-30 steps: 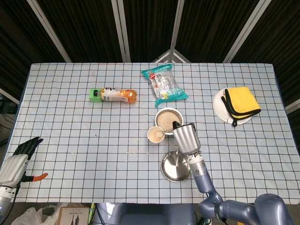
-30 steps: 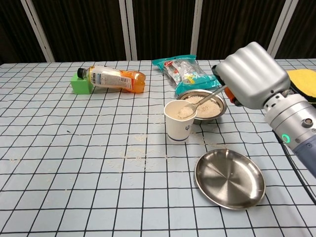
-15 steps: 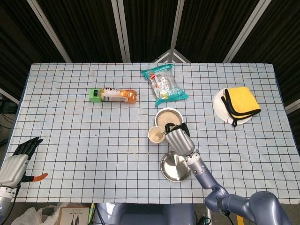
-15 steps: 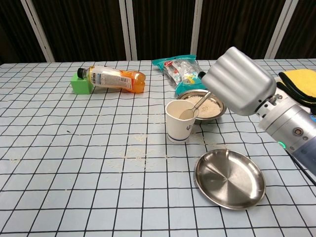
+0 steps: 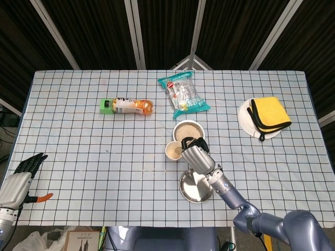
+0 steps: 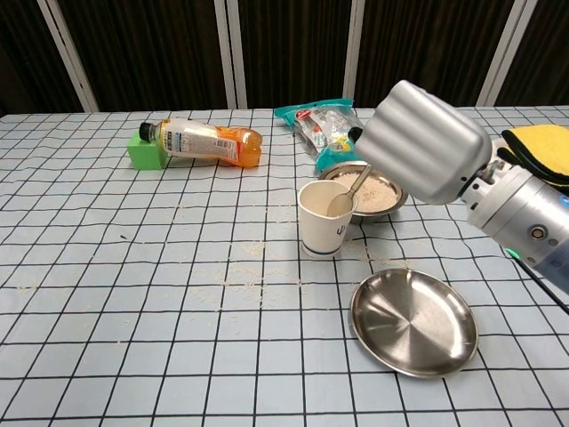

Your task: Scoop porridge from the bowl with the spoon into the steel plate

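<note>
The steel bowl (image 5: pixel 187 129) (image 6: pixel 384 196) of pale porridge sits at mid table. Just in front of it stands a white paper cup (image 5: pixel 171 151) (image 6: pixel 324 233). My right hand (image 5: pixel 198 156) (image 6: pixel 422 142) hovers above and to the right of the cup and grips the handle of the metal spoon (image 6: pixel 355 185). The spoon slants down to the left, its tip inside the cup. The empty steel plate (image 5: pixel 191 190) (image 6: pixel 413 322) lies nearer me, below the hand. My left hand (image 5: pixel 22 175) hangs off the table's left front corner, holding nothing.
A bottle (image 5: pixel 127 106) (image 6: pixel 197 141) with its neck on a green block lies on its side at the left. A teal snack bag (image 5: pixel 183 93) (image 6: pixel 327 123) lies behind the bowl. A yellow cloth (image 5: pixel 268 116) rests on a white plate (image 5: pixel 245 121) at the right. Spilled grains dot the cloth left of the cup.
My right hand has shifted left over the cup and bowl. The spoon has tilted steeper and its tip has sunk into the paper cup. The left hand has stayed still.
</note>
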